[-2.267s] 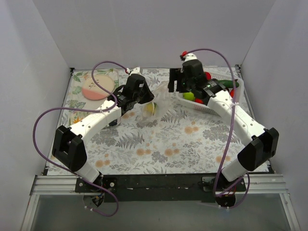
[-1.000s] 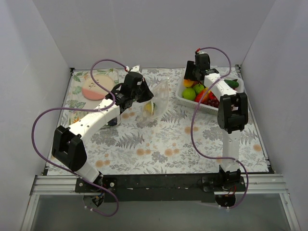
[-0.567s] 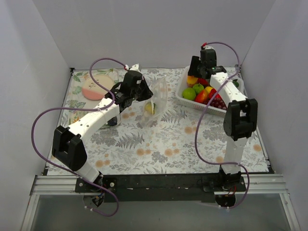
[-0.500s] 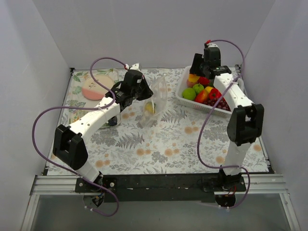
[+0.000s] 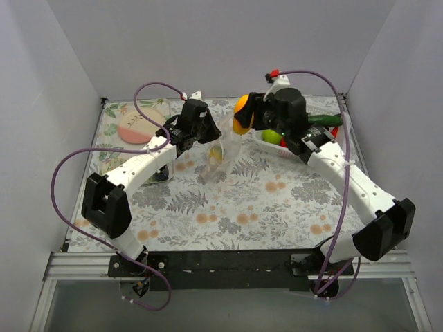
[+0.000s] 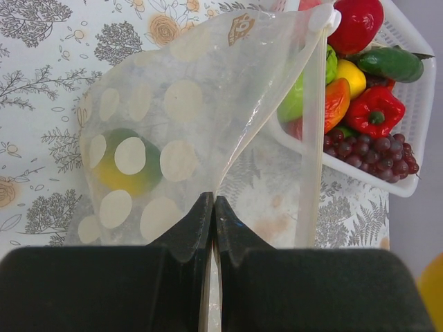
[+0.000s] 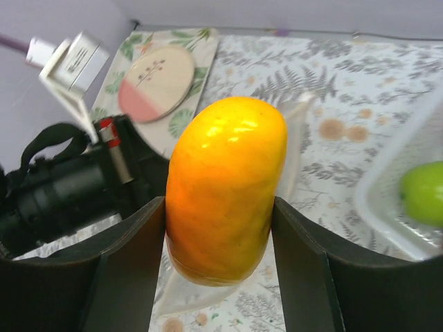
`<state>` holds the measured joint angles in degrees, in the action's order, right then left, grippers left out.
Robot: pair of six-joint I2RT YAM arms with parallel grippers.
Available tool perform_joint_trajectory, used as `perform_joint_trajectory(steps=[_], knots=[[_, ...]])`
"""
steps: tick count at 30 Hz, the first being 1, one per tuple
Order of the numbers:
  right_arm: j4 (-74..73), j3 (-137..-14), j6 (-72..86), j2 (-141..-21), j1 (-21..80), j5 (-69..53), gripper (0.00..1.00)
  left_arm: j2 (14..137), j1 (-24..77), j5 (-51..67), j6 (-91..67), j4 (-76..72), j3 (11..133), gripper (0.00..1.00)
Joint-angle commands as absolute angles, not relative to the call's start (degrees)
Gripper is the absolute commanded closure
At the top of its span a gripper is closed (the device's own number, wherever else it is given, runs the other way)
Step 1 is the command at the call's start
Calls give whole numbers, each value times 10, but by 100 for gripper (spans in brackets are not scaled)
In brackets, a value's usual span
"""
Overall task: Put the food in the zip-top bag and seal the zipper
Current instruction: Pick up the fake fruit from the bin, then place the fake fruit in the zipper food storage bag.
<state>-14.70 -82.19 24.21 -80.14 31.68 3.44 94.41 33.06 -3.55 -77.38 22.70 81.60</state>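
Zip-top bag (image 6: pixel 173 138) hangs pinched by one edge in the closed left gripper (image 6: pixel 212 207); yellow-green fruit (image 6: pixel 124 162) sits inside, just beyond the fingers; zipper (image 6: pixel 313 138) right of them; right gripper (image 7: pixel 220 228) clamps an orange fruit (image 7: pixel 225 180) near the bag's top; basket (image 6: pixel 408 187) of food farther right.

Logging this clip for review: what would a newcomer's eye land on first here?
The glossy orange fruit stands out, clamped in the right gripper mid-air near the far middle of the table. Just beside it the dotted zip-top bag hangs pinched by the left gripper, a yellow-green fruit inside. A white basket of bright food sits at the far right.
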Motion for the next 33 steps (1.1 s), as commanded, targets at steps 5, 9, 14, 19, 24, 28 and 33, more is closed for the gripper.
perform_joint_trajectory(steps=[5,9,14,19,24,28,33], knots=[[-97,-825,258,-872,389,104,99,914,327,-33,-782,239,835,100],[-95,-821,253,-887,391,117,93,904,327,-33,-781,242,836,100],[-97,-824,250,-889,394,109,64,901,327,-32,-784,243,837,100],[-94,-817,243,-881,395,107,39,900,327,-33,-784,242,840,100],[-90,-797,241,-868,397,101,27,899,327,-33,-783,243,844,100],[-91,-795,236,-864,400,100,19,898,327,-36,-782,244,847,100],[-116,-833,224,-858,399,115,15,898,326,-40,-780,244,845,100]])
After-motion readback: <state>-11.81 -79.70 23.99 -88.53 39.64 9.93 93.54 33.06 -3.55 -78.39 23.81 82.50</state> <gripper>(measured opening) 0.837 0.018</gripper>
